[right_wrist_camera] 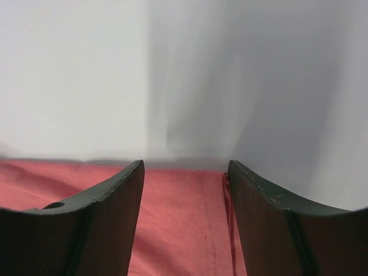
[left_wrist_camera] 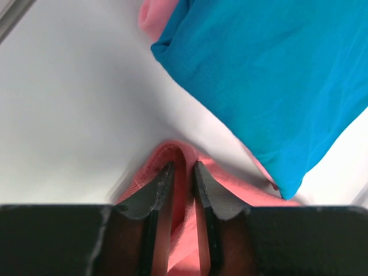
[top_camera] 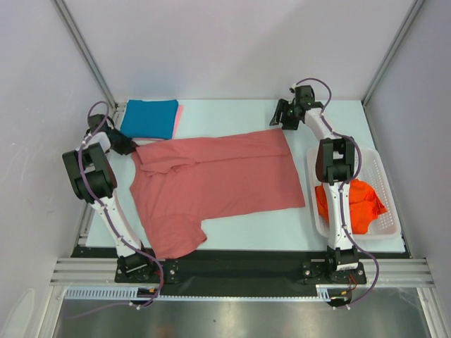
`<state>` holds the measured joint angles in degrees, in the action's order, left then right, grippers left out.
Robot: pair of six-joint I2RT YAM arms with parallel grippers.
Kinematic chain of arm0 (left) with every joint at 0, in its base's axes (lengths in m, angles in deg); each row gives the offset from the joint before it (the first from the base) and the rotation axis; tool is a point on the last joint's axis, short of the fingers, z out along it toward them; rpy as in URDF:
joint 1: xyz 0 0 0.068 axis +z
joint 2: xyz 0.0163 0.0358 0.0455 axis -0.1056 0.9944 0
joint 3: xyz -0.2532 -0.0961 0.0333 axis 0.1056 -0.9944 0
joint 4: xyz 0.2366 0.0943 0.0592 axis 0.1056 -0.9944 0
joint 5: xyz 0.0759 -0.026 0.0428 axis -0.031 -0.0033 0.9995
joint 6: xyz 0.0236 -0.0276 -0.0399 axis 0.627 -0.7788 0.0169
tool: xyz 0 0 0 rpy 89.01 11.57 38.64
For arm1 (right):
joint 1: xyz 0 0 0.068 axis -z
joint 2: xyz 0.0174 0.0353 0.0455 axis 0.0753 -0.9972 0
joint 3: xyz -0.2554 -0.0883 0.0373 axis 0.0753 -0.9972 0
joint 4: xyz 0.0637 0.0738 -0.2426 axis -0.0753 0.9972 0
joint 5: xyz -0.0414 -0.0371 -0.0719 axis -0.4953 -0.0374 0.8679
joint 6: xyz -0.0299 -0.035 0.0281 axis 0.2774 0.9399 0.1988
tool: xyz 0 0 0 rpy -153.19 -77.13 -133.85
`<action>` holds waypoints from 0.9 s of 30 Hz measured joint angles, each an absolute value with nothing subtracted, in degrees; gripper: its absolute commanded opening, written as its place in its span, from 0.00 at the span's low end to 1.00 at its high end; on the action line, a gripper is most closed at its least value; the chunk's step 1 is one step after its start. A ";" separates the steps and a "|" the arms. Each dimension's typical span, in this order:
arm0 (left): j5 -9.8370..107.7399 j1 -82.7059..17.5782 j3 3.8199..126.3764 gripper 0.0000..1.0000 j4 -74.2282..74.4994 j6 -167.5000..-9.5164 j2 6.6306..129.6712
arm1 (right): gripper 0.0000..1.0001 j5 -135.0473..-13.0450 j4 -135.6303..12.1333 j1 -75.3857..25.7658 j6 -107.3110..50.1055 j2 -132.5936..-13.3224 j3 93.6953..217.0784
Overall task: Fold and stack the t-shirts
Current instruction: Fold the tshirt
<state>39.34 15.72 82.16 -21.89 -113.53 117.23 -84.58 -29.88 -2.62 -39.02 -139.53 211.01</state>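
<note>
Fingers [left_wrist_camera: 155, 195] of the left gripper [left_wrist_camera: 183, 169] stand almost together, with only a narrow slit between them, and a raised ridge of the salmon-red t-shirt [top_camera: 218, 176] is pinched up in that slit, so this gripper has hold of the cloth. From above, the left gripper [top_camera: 130, 146] sits at the shirt's far left corner, close to the collar end, where the fabric is rumpled into a few folds. Just beyond it lies the folded teal-blue t-shirt [top_camera: 149, 118] at the far left of the table [top_camera: 246, 225], and a strip of a light pink t-shirt [top_camera: 178, 120] peeks out along its right edge from underneath. The salmon-red t-shirt is spread across the middle of the table, mostly flat, with one sleeve reaching toward the near edge on the left. Over at the far right corner of that shirt hovers the right gripper [top_camera: 280, 118]; its wrist view shows the fingers [right_wrist_camera: 109, 201] spread wide apart, with the stitched hem of the shirt running below the gap and nothing caught between them. To the right, beside the right arm, a white lattice basket [top_camera: 377, 172] holds a crumpled heap of orange-red t-shirts [top_camera: 352, 204].
</note>
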 measured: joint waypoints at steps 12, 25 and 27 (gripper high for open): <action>40.11 15.98 83.56 0.41 -22.20 -112.92 117.25 | 0.67 -86.83 -29.90 -2.16 -39.63 -139.62 211.01; 40.02 16.04 84.98 0.24 -22.17 -112.92 118.06 | 0.57 -84.73 -30.47 -1.70 -38.98 -138.92 209.18; 39.87 16.07 84.98 0.19 -22.15 -112.89 118.35 | 0.54 -84.60 -30.53 -1.60 -38.87 -138.64 208.65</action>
<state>39.87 16.07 84.98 -22.15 -112.89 118.35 -84.60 -30.53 -1.60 -38.87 -138.64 208.65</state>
